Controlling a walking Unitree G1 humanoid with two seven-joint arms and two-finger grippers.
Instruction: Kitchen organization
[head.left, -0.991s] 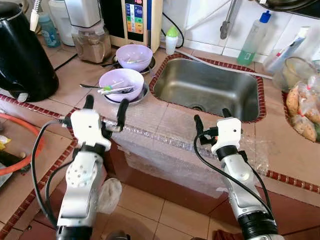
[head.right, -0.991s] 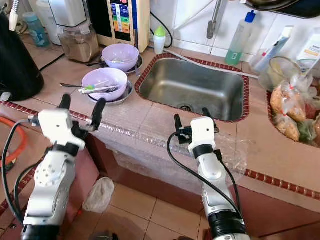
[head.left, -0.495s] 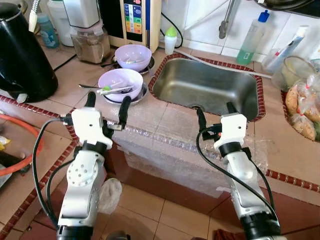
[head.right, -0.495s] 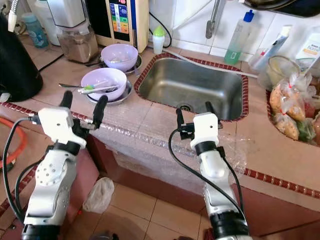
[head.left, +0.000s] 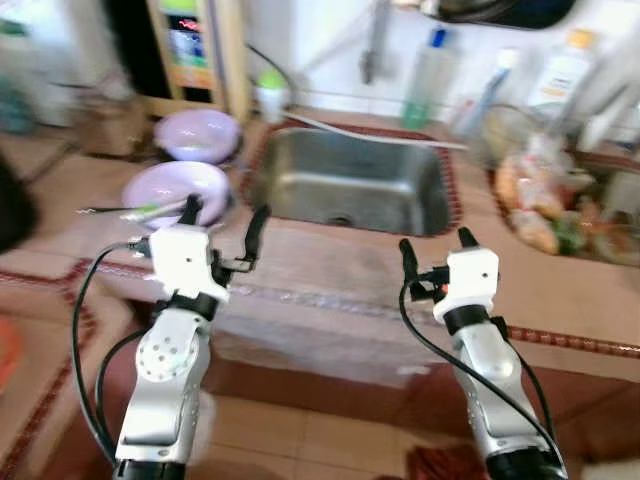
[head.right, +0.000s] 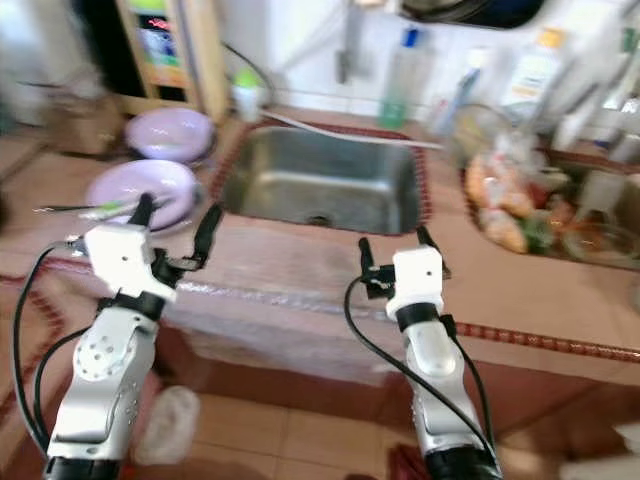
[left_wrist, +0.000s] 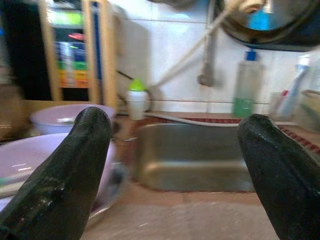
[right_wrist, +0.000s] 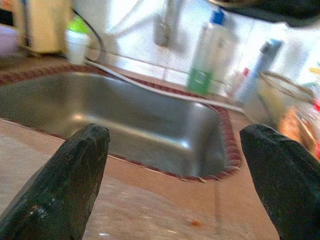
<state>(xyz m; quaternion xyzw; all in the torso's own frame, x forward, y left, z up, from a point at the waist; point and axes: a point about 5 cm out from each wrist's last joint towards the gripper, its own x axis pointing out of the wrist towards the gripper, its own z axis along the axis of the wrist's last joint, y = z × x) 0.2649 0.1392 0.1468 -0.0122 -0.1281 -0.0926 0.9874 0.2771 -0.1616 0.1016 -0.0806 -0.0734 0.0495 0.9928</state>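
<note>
Behind the motion blur on the counter (head.left: 330, 270), bagged food (head.left: 535, 195) right of the steel sink (head.left: 350, 185) is hard to make out, two lilac bowls (head.left: 175, 185) sit left of it, and the left tool (head.left: 222, 215) and right tool (head.left: 437, 248) hover with fingers spread, empty.

The rectangular brushed stainless-steel sink (head.left: 345, 185) has a dull sheen (blurred here). The tan tiled counter (head.left: 560, 290) looks matt, edged in dark red tile. Two smooth lilac plastic bowls (head.left: 176, 186) shine softly. A clear plastic bottle (right_wrist: 205, 52) appears glossy.
</note>
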